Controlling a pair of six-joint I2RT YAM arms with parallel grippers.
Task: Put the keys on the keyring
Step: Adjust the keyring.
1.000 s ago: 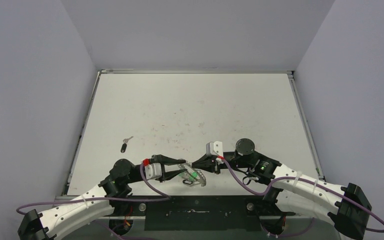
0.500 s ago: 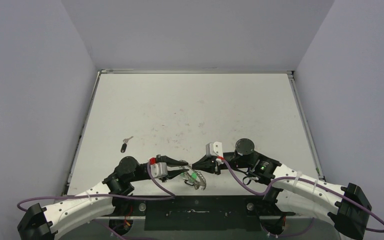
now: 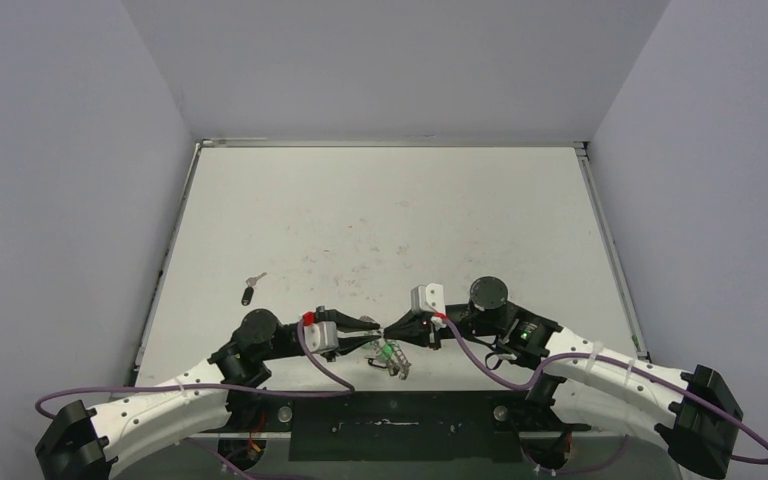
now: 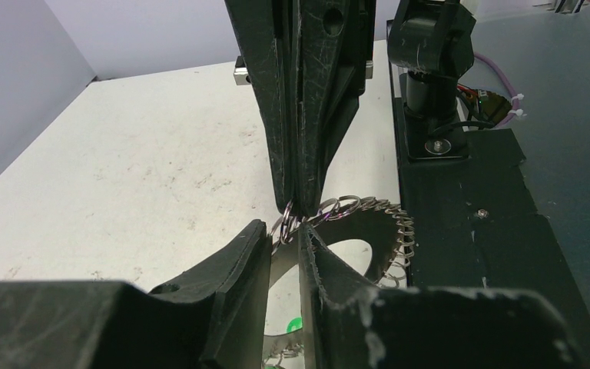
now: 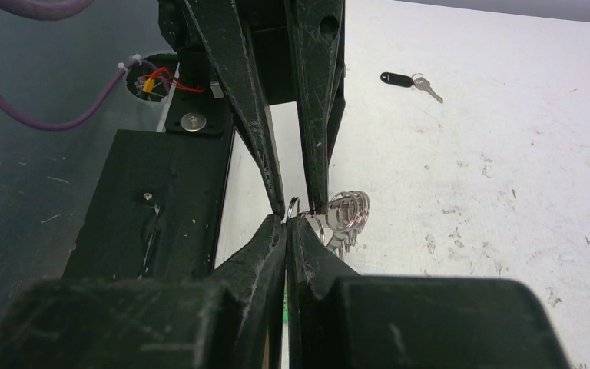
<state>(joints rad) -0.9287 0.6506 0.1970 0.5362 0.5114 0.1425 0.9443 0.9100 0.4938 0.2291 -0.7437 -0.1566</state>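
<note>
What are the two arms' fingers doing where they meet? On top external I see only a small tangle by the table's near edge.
Observer: Right wrist shows the right fingers shut on a small loop in the rim of the keyring.
Operator: And the other arm?
Observer: Left wrist shows the left fingers slightly apart, straddling the rim right beside that grip.
Operator: The loose key?
Observer: Right wrist shows the silver key and its black tag on the table.
</note>
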